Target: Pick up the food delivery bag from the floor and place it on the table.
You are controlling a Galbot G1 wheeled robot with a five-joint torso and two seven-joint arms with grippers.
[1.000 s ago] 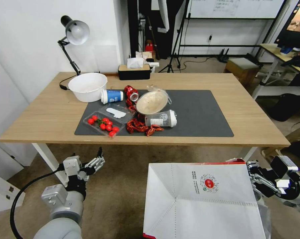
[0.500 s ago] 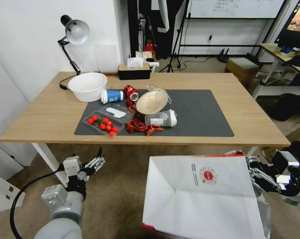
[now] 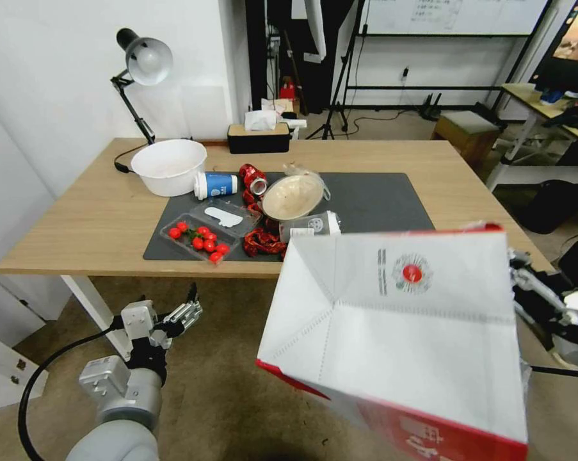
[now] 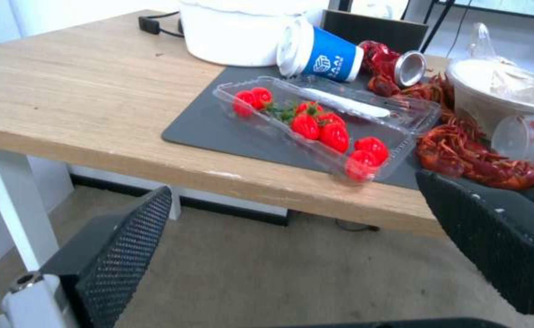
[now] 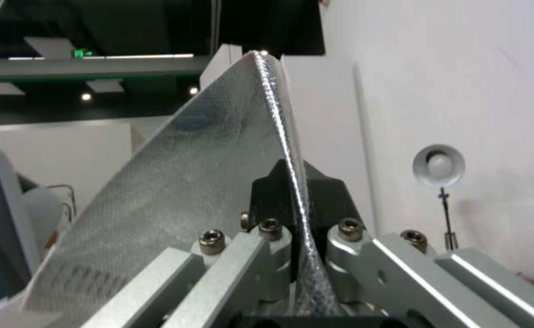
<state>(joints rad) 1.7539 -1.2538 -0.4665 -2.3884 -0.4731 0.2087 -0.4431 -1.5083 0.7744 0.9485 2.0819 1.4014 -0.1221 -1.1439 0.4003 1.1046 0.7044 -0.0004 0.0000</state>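
Observation:
The food delivery bag (image 3: 397,333) hangs in the air at the right, tilted, its white underside and round red logo towards me and a red side panel at the low edge. It overlaps the front right edge of the light-wood table (image 3: 77,218) with its dark grey mat (image 3: 391,198). My right gripper (image 3: 518,282) is at the bag's right side. In the right wrist view it (image 5: 294,200) is shut on the bag's silver foil-lined rim (image 5: 206,150). My left gripper (image 3: 180,314) hangs open below the table's front edge, above the floor (image 3: 224,384); its fingers (image 4: 127,241) hold nothing.
On the mat's left half lie a blue cup (image 3: 216,186), a red can (image 3: 253,179), a clear tray of red fruit (image 3: 199,240), red shells (image 3: 263,243) and a lidded bowl (image 3: 294,196). A white bowl, a desk lamp (image 3: 144,61) and a tissue box (image 3: 258,136) stand at the back.
The right arm has lifted the bag from low in front of the table up to tabletop height, so it now covers the table's front right edge. The left arm has not moved.

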